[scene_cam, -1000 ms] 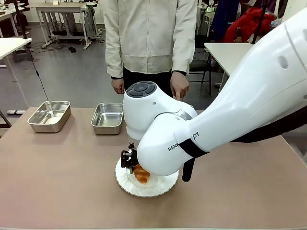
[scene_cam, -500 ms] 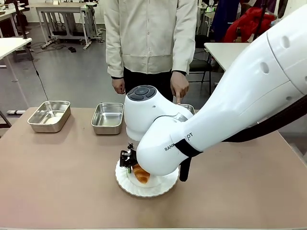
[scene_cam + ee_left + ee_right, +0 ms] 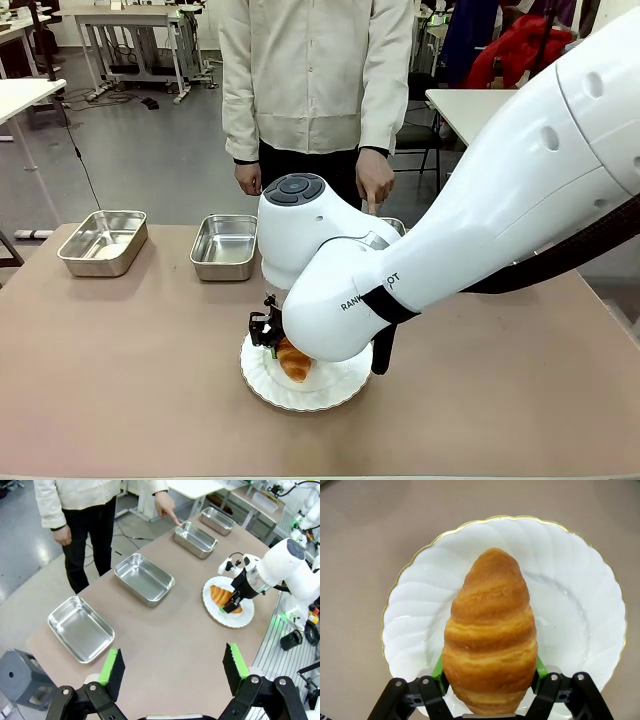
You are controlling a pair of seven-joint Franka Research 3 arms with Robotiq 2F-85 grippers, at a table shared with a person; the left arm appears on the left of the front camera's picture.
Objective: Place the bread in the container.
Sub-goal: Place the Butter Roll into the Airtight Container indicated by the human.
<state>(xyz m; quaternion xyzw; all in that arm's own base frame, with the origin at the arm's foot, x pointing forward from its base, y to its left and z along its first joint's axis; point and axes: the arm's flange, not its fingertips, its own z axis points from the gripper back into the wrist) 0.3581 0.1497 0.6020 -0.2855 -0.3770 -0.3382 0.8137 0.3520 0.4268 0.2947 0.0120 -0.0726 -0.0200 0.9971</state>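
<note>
The bread (image 3: 490,635) lies on the white plate (image 3: 580,610), and the right claw (image 3: 489,677) grips its wide end with both green pads. The left claw (image 3: 172,667) hangs released above the bench (image 3: 165,630), well apart from the containers (image 3: 145,579).

Grey floor (image 3: 150,150), white tables (image 3: 130,18), possibly workshop.

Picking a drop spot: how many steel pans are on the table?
4, in a row along the person's side: pan one, pan two, pan three, which the person's hand points at, pan four.
</note>
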